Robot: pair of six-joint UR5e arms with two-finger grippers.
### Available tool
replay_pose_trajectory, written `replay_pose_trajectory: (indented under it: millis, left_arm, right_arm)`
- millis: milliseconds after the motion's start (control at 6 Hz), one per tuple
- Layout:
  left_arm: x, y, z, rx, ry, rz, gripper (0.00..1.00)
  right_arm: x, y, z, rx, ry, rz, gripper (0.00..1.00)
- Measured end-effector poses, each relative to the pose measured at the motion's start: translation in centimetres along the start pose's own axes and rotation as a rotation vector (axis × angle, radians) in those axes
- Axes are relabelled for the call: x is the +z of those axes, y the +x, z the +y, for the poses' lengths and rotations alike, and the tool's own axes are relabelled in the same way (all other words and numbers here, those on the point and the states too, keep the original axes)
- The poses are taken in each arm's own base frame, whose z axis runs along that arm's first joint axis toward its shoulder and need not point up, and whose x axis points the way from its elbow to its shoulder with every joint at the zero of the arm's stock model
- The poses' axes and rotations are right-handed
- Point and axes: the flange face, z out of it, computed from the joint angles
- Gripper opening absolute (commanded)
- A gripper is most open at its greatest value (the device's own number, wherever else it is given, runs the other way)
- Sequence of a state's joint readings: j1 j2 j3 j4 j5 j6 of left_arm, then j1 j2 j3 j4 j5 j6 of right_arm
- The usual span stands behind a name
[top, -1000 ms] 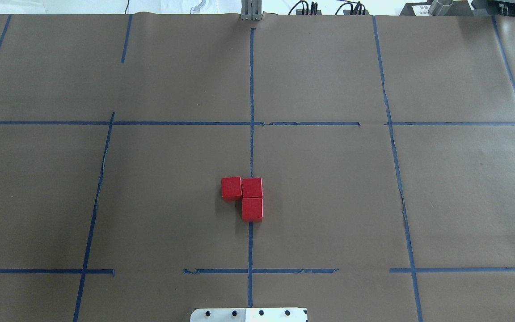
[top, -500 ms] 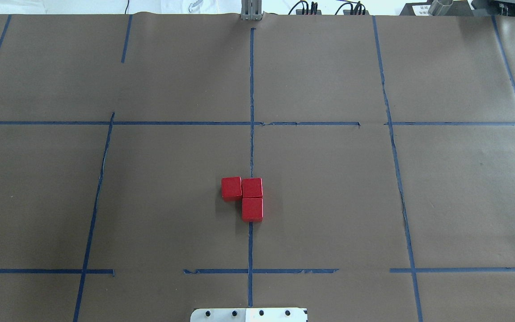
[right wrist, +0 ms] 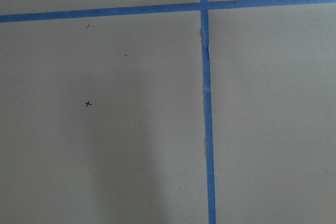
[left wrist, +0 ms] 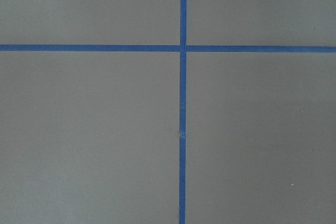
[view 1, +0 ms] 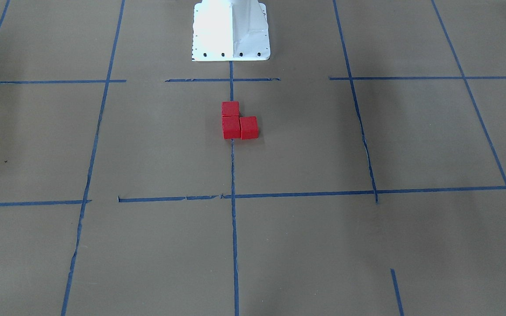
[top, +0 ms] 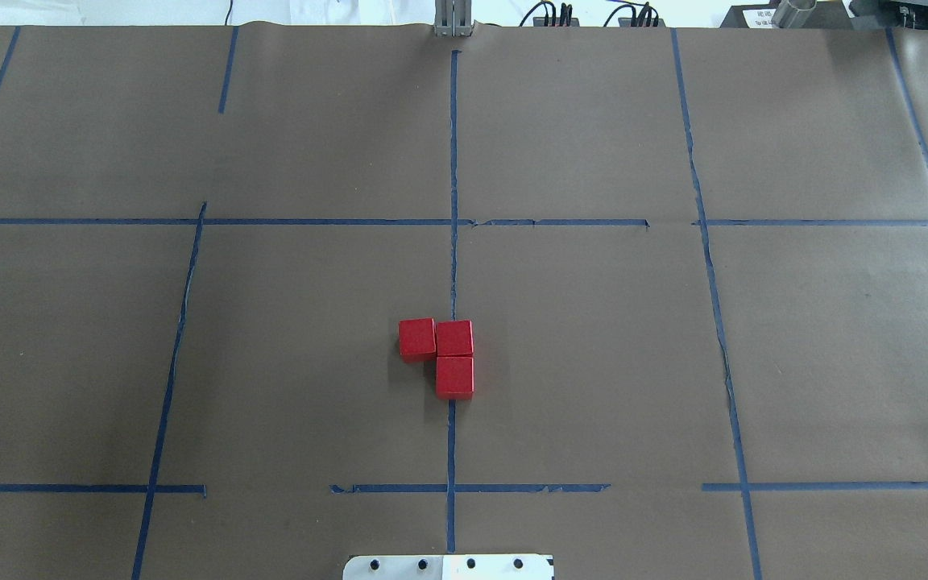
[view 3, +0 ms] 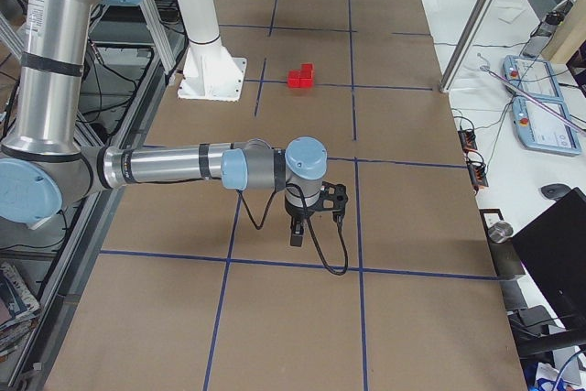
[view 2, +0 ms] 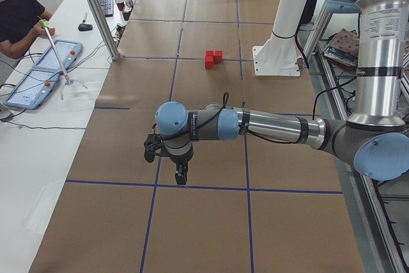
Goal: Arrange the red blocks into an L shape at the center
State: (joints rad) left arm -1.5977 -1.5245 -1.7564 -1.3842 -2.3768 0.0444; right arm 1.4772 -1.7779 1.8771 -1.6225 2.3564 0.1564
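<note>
1. The left gripper (view 2: 181, 174) hangs pointing down over bare brown paper, well apart from the blocks. It shows only in a side view, so I cannot tell how far its jaws are open, but they hold nothing.
2. The right gripper (view 3: 298, 236) hangs the same way over the table's other end, also pointing down. It too shows only from the side, so again I cannot tell how far it is open, but it is empty.
3. Each wrist camera sees only paper and one crossing of blue tape.
4. There are three red blocks (top: 454, 338), all resting on the center (top: 544, 354).
5. From overhead, two blocks sit side by side, touching, and the third (top: 454, 377) touches the near face of the right-hand one. Together they make an L.
6. The blue tape line (top: 453, 266) appears to run under the right-hand two.
7. One white post stands near the L.
</note>
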Motion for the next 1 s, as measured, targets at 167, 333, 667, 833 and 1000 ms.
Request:
replay_pose_trajectory:
  millis: [167,333,667,833,1000]
  left_arm:
    - [0.0,-0.02,0.02,-0.002,0.002,0.002,1.0]
    - [0.07,-0.08,0.17,-0.003,0.003,0.003,1.0]
    - [0.18,-0.01,0.36,-0.001,0.003,0.001,1.0]
    - [0.46,-0.23,0.44,-0.007,-0.006,0.002,1.0]
    - [0.93,-0.67,0.63,-0.017,-0.017,0.004,1.0]
  right_arm:
    - [0.06,0.06,0.09,0.001,-0.002,-0.002,1.0]
    - [0.1,0.1,0.21,0.001,-0.002,-0.004,1.0]
    - [0.14,0.12,0.29,-0.004,-0.003,-0.006,1.0]
    - [0.14,0.12,0.3,-0.004,-0.002,-0.007,1.0]
    - [0.12,0.1,0.3,-0.005,-0.002,-0.007,1.0]
